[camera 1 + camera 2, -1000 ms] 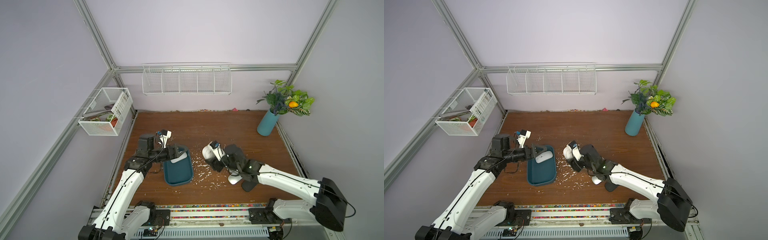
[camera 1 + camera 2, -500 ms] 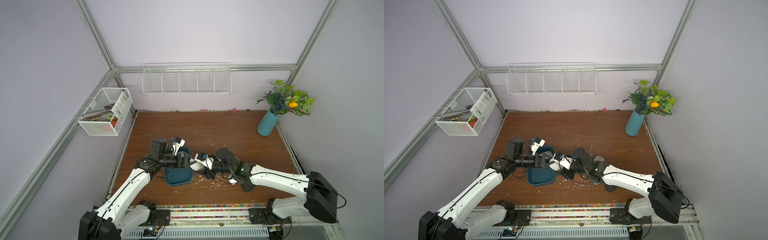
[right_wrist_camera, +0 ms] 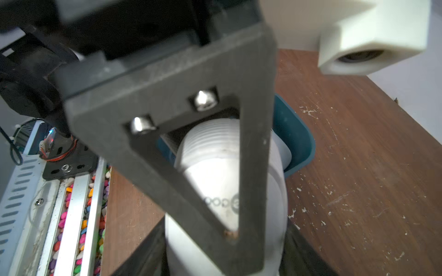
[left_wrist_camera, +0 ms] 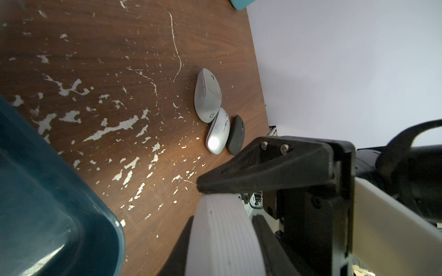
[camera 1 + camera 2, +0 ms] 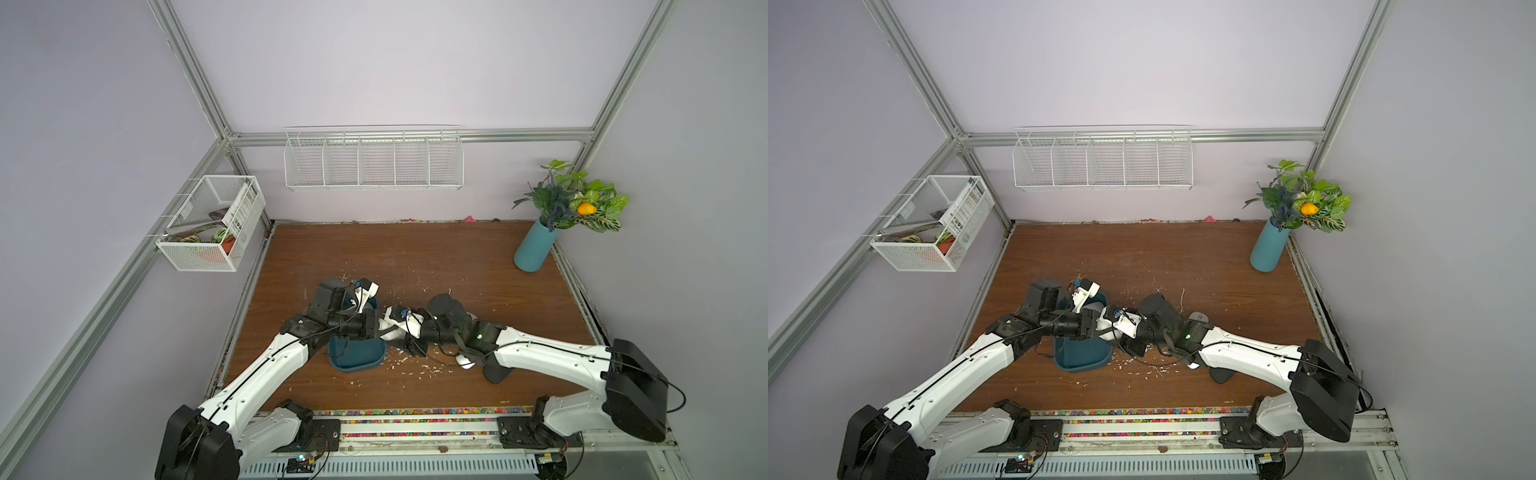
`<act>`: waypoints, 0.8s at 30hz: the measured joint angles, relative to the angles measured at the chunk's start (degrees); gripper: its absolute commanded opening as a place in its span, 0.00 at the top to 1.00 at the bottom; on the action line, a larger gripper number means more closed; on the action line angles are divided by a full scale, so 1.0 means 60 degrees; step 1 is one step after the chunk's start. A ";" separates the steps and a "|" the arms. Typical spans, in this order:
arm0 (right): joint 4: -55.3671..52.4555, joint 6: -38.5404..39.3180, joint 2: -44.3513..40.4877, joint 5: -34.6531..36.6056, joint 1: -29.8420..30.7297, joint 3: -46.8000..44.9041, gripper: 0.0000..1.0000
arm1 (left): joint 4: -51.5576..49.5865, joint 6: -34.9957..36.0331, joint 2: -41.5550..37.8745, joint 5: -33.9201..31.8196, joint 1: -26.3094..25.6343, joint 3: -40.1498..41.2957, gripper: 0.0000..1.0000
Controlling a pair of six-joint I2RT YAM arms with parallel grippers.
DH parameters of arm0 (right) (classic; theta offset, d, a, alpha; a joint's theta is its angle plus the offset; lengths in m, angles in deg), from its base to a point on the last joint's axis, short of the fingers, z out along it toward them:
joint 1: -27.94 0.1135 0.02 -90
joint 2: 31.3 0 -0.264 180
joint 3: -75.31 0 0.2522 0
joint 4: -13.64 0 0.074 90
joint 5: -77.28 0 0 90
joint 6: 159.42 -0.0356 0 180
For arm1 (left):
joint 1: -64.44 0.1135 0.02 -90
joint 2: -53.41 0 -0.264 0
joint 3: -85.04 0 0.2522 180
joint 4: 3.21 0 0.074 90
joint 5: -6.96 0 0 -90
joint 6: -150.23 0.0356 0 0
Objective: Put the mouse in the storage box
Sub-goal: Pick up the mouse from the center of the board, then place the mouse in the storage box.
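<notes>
- The mouse (image 3: 215,181), white with a ridged end, hangs in the air between the two arms. It is just off the 3 o'clock rim of the storage box (image 5: 357,362), not inside it.
- The left gripper (image 4: 222,216) is clamped on the ridged end. In the left wrist view its dark fingers press that end from both sides.
- The right gripper (image 3: 226,229) is closed on the opposite, smooth end that carries the logo, tight against both flanks. Both arms hold the one mouse.
- One triangular black finger (image 3: 253,167) of the left gripper crosses over the mouse in the right wrist view.
- The storage box sits on the wooden table (image 5: 415,257) at about 8 o'clock from its centre, with the left arm reaching across it.
- A pale rounded shape (image 3: 283,150) lies in the box near its 12 o'clock end. I cannot tell what it is.
- Three more mice lie on the wood at 3 o'clock of the box, under the right arm: a grey mouse (image 4: 207,95), a silver mouse (image 4: 217,131) and a black mouse (image 4: 235,135), packed close together.
- White flakes (image 4: 112,129) speckle the wood around the box.
- A teal vase (image 5: 533,251) stands in the 2 o'clock corner.
</notes>
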 measured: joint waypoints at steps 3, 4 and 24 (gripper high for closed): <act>0.0117 -0.0237 0.0007 0.0240 0.0018 -0.0004 0.02 | -0.0066 -0.0022 -0.0219 -0.0382 -0.0018 0.0004 1.00; 0.0186 -0.0375 0.0007 0.0419 0.0025 -0.0015 0.01 | -0.0091 -0.0036 -0.0313 -0.0557 -0.0018 0.0004 1.00; 0.0838 -0.4288 -0.1810 0.2444 -0.2794 -0.2652 0.05 | -0.0761 -0.1260 -0.0044 -0.4787 0.1504 0.1093 0.97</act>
